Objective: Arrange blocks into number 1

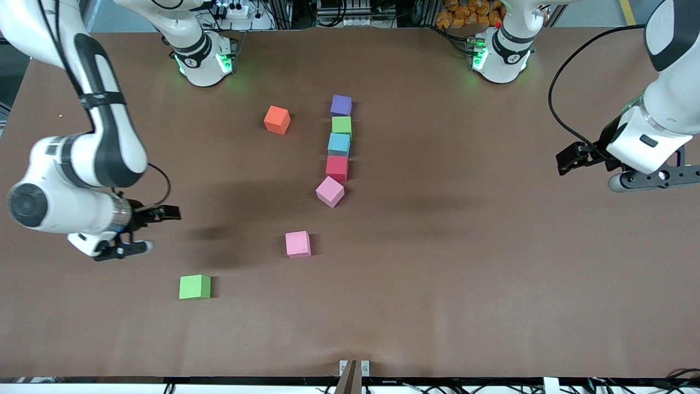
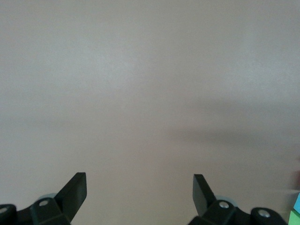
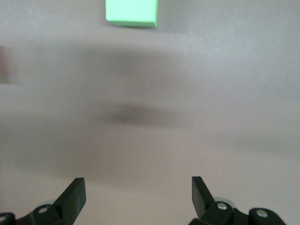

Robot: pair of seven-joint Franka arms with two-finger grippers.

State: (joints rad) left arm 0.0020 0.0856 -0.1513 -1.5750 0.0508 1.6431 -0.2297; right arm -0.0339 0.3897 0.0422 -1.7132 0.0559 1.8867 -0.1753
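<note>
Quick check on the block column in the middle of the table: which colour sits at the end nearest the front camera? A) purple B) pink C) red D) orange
B: the pink block, slightly skewed, ends the column just below the red block in the front view; the purple block is at the end nearest the bases, and the orange block lies off to the side.

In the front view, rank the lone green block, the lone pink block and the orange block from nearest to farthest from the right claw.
1. Lone green block: nearest to the right claw, closest to the camera.
2. Lone pink block: mid-table, below the column.
3. Orange block: farthest, toward the bases.
</note>
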